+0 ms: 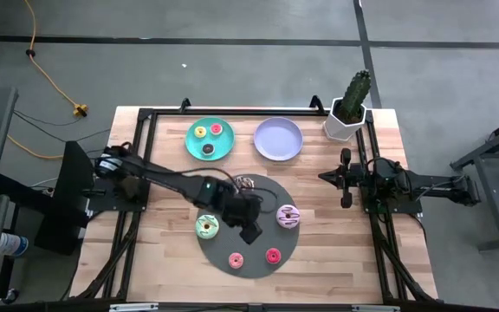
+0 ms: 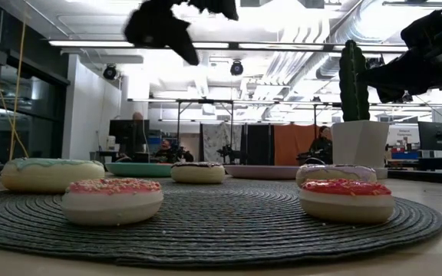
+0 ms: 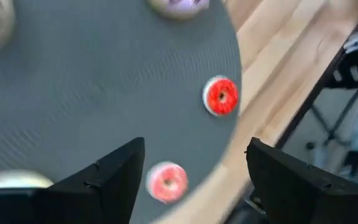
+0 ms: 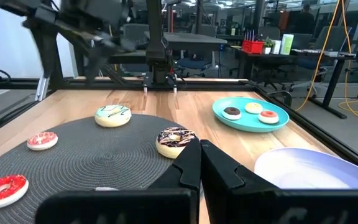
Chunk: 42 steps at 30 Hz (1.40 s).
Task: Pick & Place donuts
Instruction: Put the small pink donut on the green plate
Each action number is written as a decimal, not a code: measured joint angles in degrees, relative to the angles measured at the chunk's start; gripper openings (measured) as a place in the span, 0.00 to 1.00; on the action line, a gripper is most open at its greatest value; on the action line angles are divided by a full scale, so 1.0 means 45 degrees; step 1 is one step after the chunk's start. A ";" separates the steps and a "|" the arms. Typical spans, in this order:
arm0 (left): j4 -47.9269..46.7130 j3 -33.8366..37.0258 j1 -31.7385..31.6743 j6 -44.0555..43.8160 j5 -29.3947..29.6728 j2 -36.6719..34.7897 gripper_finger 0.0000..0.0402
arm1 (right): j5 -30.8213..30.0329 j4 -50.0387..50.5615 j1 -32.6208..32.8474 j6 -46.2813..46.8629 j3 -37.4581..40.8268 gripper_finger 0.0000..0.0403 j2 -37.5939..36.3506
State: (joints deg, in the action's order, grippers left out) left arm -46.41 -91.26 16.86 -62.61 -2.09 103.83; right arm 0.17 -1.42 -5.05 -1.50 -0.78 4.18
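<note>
While hovering above the grey mat (image 1: 232,247), left gripper (image 1: 248,227) spread and empty, nearest the pink donut (image 1: 236,259) just below, red donut (image 1: 273,256) beside. Probably next pick. Right gripper (image 1: 346,178) pressed shut, parked well apart at table's right.

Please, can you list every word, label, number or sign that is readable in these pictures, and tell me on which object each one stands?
None can be read.
Donuts, grey mat, teal plate, lilac plate, cactus pot: no print visible.
Left pincer and right pincer: no legible marking.
Room behind the table, low and right wrist views: screens and boxes too small to read.
</note>
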 joint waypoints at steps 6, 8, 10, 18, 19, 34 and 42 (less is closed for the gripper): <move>-0.0771 -0.0028 0.0913 -0.3356 -0.0067 0.0546 0.67 | 0.0000 -0.0003 -0.0001 0.0000 0.0000 0.00 -0.0002; -0.1518 0.0044 0.1149 -0.3799 -0.0071 0.0783 0.67 | 0.0000 -0.0001 0.0002 0.0000 0.0000 0.00 0.0020; -0.1267 -0.0026 0.1353 -0.4064 -0.0130 0.1009 0.67 | 0.0004 -0.0003 -0.0002 0.0000 0.0000 0.00 0.0026; -0.1181 -0.0026 0.2092 -0.2194 -0.0190 0.1827 0.67 | -0.0002 0.0001 -0.0002 0.0000 0.0000 0.00 0.0145; -0.0873 -0.0050 0.2214 -0.1677 -0.0192 0.1934 0.67 | 0.0000 0.0003 0.0002 0.0000 0.0000 0.00 0.0175; 0.0547 0.0024 0.3354 0.4450 -0.0224 0.3025 0.67 | 0.0002 0.0007 -0.0002 0.0000 0.0000 0.00 0.0487; 0.0666 0.0049 0.3433 0.5620 0.0909 0.2996 0.67 | 0.0000 0.0026 0.0002 -0.0001 -0.0005 0.00 0.0656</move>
State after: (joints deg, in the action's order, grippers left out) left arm -43.41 -91.05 32.31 -37.32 2.00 117.31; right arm 0.16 -1.30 -5.04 -1.50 -0.80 7.14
